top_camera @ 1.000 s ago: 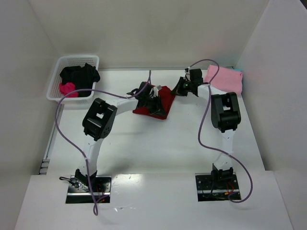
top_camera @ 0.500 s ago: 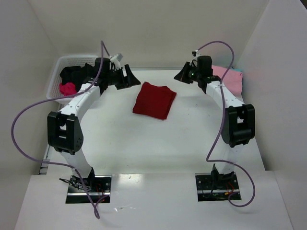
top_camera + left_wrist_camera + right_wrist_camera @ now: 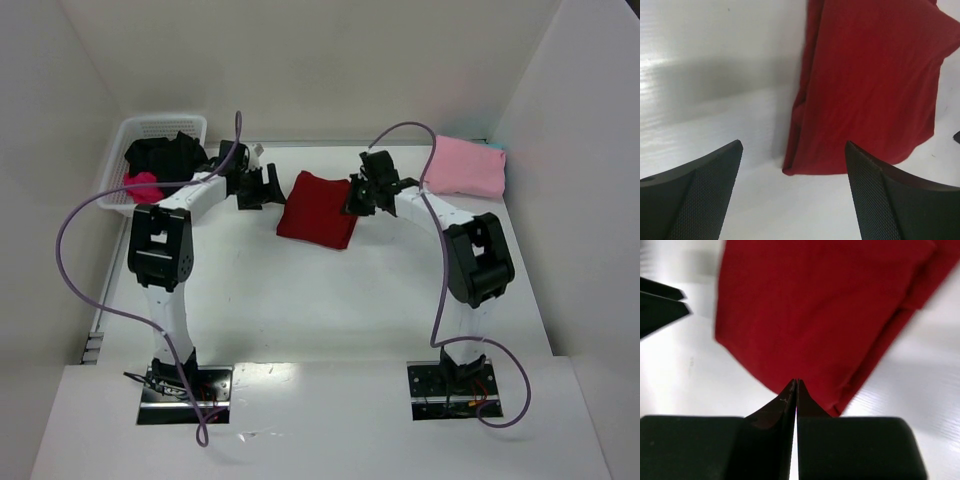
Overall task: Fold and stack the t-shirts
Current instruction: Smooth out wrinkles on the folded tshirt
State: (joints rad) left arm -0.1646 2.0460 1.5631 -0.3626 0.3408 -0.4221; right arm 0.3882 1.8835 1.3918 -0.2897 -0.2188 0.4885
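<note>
Red shirt point(image 3: 318, 210) lies folded on the counter point(image 3: 300, 290); left fingers point(image 3: 695, 200) wide apart beside it, right fingers point(image 3: 772, 412) together.

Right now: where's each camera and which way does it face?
Top: above and behind the bases, looking down on the table; left arm and right arm show, red shirt centre.
Left wrist: on the left arm, facing down past the open left tool at the red shirt's edge.
Right wrist: on the right arm, facing down past the shut right tool at the same shirt.
Shared: all see the red shirt.
</note>
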